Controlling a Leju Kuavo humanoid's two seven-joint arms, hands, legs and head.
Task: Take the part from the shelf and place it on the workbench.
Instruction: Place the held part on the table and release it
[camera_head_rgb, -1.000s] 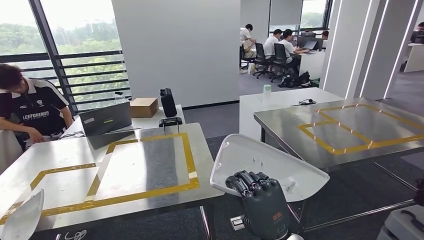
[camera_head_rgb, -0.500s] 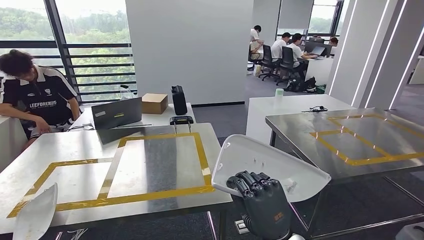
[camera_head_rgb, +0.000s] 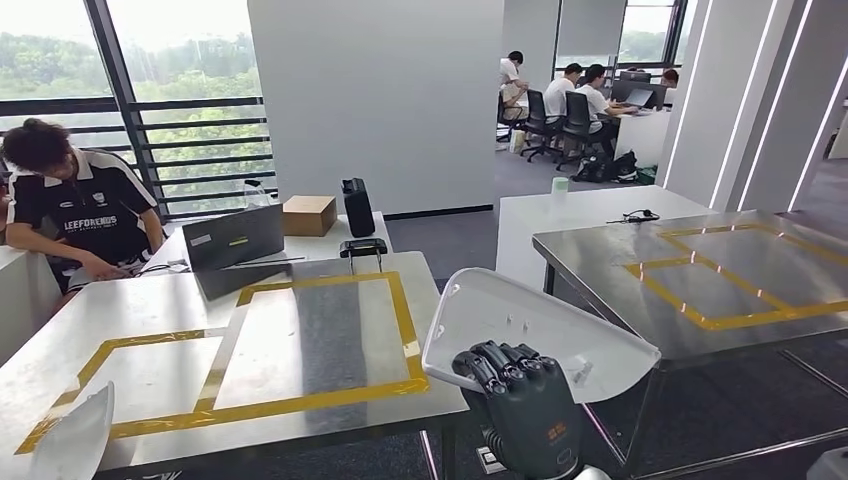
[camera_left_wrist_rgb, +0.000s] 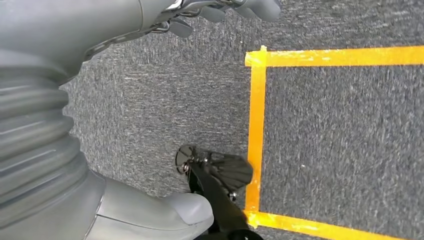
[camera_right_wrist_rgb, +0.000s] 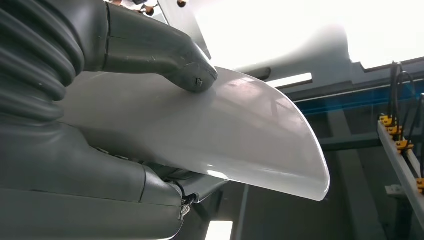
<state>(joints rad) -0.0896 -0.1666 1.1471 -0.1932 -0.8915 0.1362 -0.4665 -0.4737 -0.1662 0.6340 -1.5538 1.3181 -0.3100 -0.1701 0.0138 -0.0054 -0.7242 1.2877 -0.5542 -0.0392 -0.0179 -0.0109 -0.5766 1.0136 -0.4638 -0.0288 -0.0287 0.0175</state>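
My right hand (camera_head_rgb: 520, 400) grips a white curved panel part (camera_head_rgb: 530, 320) from below, low in the head view, in the gap between two steel tables. In the right wrist view the thumb (camera_right_wrist_rgb: 165, 55) presses on the part (camera_right_wrist_rgb: 225, 135) and the other fingers are hidden under it. The workbench (camera_head_rgb: 330, 340), marked with yellow tape rectangles, lies just left of the held part. A second white part (camera_head_rgb: 75, 440) rests at its near left corner. My left hand (camera_left_wrist_rgb: 100, 25) hangs over grey carpet with its fingers (camera_left_wrist_rgb: 225, 10) apart and nothing in them.
A second steel table (camera_head_rgb: 700, 270) with yellow tape stands to the right. A person (camera_head_rgb: 70, 215) leans over the workbench's far left. A laptop (camera_head_rgb: 235, 240), a cardboard box (camera_head_rgb: 308, 214) and a black case (camera_head_rgb: 357, 207) sit at its far edge. Several people sit at desks (camera_head_rgb: 580, 95) behind.
The whole picture has shifted slightly, so the camera has turned; the workbench still lies at the left. My right hand holds the white part in the same pose throughout.
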